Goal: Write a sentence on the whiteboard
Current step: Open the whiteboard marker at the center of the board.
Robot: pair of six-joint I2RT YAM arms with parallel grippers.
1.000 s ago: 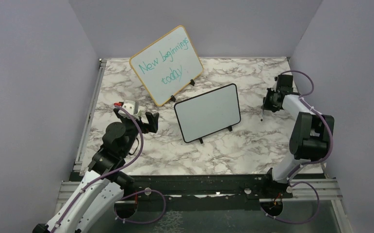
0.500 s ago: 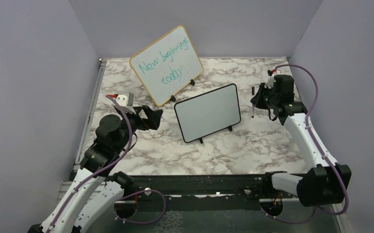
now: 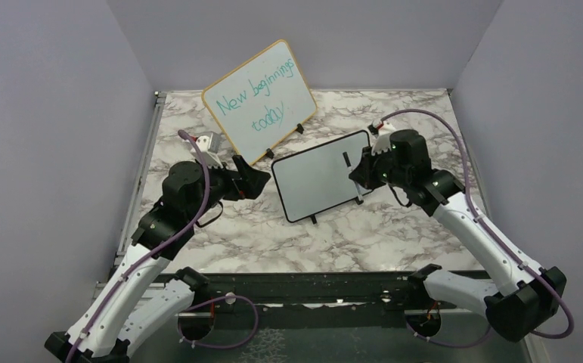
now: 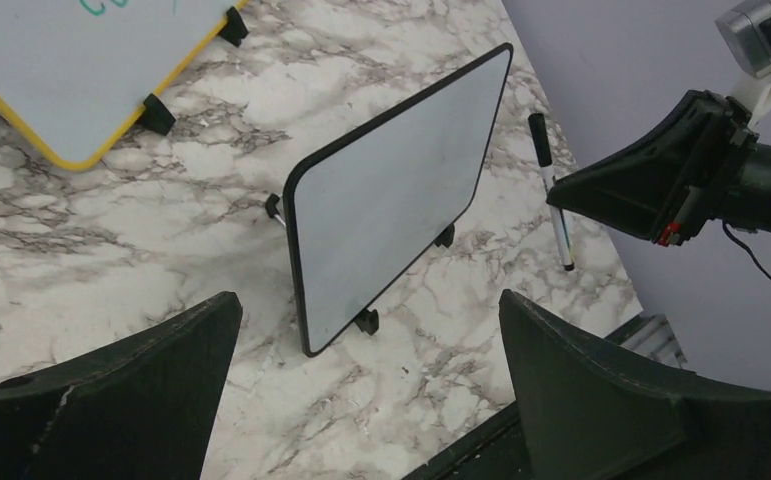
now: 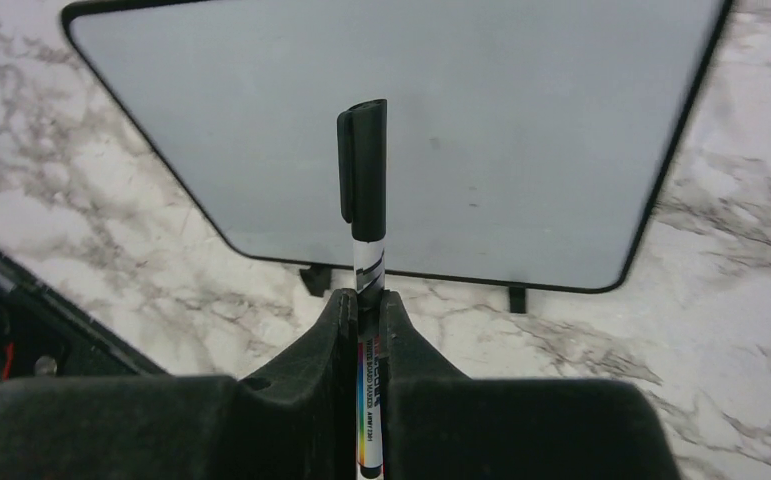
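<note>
- While the right gripper (image 5: 361, 300) is clenched on a marker (image 5: 362, 180), the whiteboard (image 3: 323, 176) stands on its black feet at mid-table, leaning back with its face toward the arms.
- Long axis of the whiteboard runs left to right, with the right end set farther from the arms than the left; the face shows plain white.
- Marker sits crosswise to the fingers, black cap on, with the capped end raised before the board's right part; contact with the board cannot be told.
- Released, the left gripper (image 3: 254, 180) holds its jaws spread wide, just left of the board and apart from it.
- Surface: grey-veined marble tabletop (image 3: 364, 242), with a metal rail (image 3: 149, 144) along its left edge.
- Larger wood-framed board (image 3: 260, 102) with teal handwriting stands behind, to the left.
- Room: plain lavender walls (image 3: 46, 113) on three sides.
</note>
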